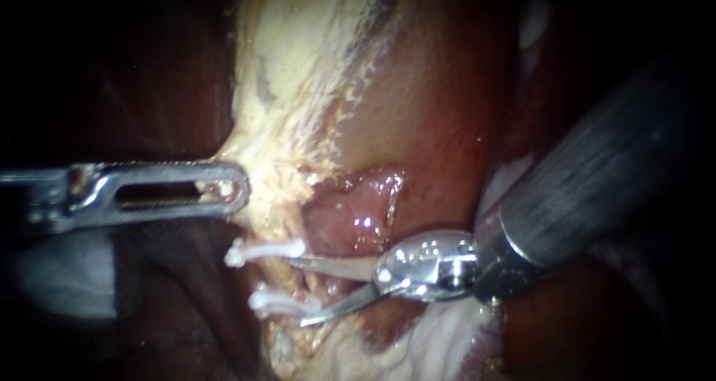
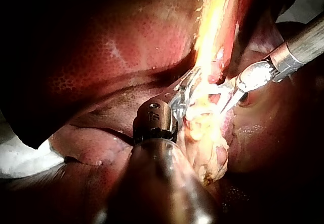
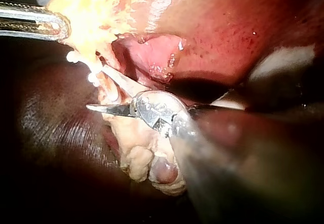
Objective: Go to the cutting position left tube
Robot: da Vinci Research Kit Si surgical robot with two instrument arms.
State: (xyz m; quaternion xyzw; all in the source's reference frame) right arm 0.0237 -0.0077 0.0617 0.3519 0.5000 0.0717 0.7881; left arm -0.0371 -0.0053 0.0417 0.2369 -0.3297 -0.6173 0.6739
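Right end effector (image 1: 297, 291) wide apart beside 2 clips (image 1: 265, 250); left end effector (image 1: 237, 189) tight on pale tissue (image 1: 298, 75).

Left tool (image 1: 233, 190): the shaft enters level from the left. Its slotted jaws lie one over the other, clamped at their tip on pale tissue (image 1: 287, 75). Right tool (image 1: 298, 291): the dark shaft descends from the upper right and the wrist is bent. Its two thin blades are spread in a V, pointing left, with a clear gap between them.
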